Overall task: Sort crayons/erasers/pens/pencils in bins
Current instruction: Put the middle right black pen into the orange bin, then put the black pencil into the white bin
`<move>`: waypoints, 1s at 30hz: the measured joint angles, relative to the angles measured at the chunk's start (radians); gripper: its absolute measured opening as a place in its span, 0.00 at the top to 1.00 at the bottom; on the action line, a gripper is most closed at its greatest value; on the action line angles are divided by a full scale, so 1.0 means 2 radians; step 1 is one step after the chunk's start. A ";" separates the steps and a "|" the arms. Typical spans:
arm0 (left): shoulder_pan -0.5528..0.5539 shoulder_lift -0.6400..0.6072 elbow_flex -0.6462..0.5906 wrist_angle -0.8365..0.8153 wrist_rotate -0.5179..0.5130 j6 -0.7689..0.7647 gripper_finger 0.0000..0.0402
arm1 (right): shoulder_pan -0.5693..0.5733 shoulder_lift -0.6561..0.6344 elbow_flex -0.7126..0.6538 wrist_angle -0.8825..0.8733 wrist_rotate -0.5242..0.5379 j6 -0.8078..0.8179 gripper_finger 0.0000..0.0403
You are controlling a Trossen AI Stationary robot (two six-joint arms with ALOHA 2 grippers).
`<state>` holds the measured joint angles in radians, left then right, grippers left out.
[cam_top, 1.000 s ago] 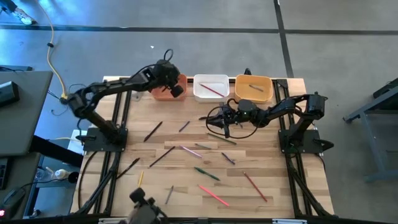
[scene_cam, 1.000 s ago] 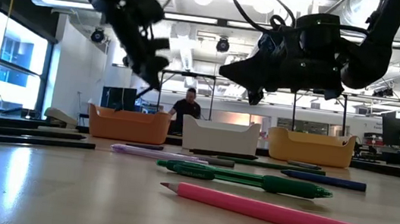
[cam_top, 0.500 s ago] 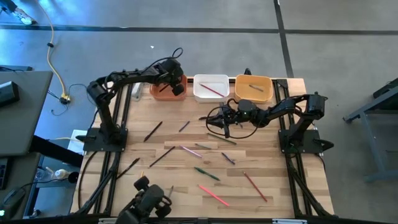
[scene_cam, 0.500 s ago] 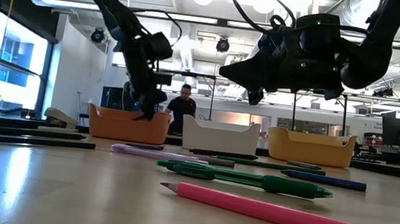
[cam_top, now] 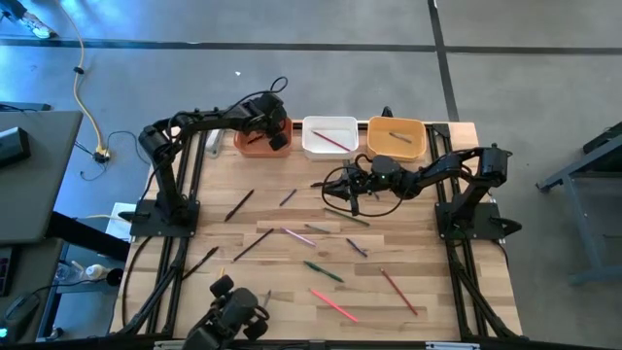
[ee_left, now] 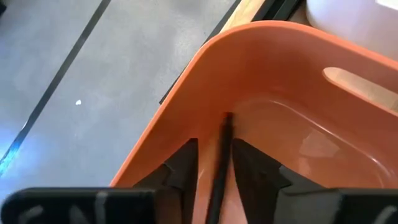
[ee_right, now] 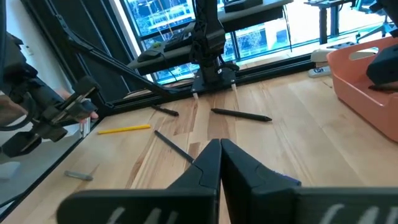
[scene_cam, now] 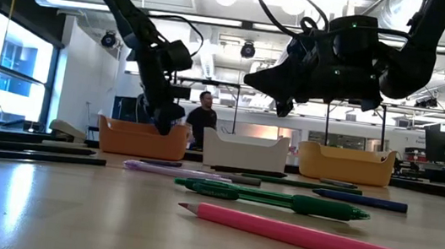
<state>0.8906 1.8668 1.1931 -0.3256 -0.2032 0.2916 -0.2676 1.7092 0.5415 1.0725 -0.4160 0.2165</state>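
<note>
Three bins stand in a row at the table's far edge: terracotta (cam_top: 255, 145), white (cam_top: 328, 136) and yellow-orange (cam_top: 396, 137). My left gripper (ee_left: 215, 144) dips into the terracotta bin (ee_left: 298, 124), open. A thin black stick (ee_left: 221, 155) stands between its fingers, with orange showing on both sides; its far end is in the corner where the bin's wall meets its floor. My right gripper (ee_right: 219, 147) is shut on nothing, level above the table's middle (cam_top: 330, 188). Several loose sticks lie on the wood, such as black (cam_top: 239, 204), green (cam_top: 323, 271) and pink (cam_top: 334, 305). My left gripper comes at the bin slanting down from the table's left. Its fingers (ee_left: 189, 155) stand along the black stick on either side of it. Whether they touch the stick farther back I cannot tell; the gripper's own body hides that part.
The white bin holds a reddish stick (cam_top: 333, 141), the yellow-orange one a dark stick (cam_top: 398, 137). A dark device (cam_top: 233, 311) sits at the table's near edge. Beyond the bins a person (scene_cam: 204, 115) stands in the room. The arms' frames (cam_top: 170, 209) flank the table.
My left gripper has come down from above the terracotta bin into it, tipping more steeply, and is opening. My right gripper has not moved.
</note>
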 joint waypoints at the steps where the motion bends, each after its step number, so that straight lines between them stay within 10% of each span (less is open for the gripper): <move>1: 0.000 0.000 0.000 0.000 -0.001 0.000 0.74 | 0.000 0.000 0.000 0.000 0.000 0.000 1.00; 14: -0.030 -0.107 -0.020 0.005 0.011 0.000 0.89 | -0.001 -0.004 0.000 -0.004 0.000 -0.005 1.00; 30: -0.218 -0.262 -0.261 0.176 0.092 -0.130 1.00 | 0.014 -0.132 0.000 -0.207 0.126 -0.089 1.00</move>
<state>0.4553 1.3425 0.6714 0.0266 -0.0184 0.0308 -0.2405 1.4461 0.5409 0.6581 -0.1647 0.0379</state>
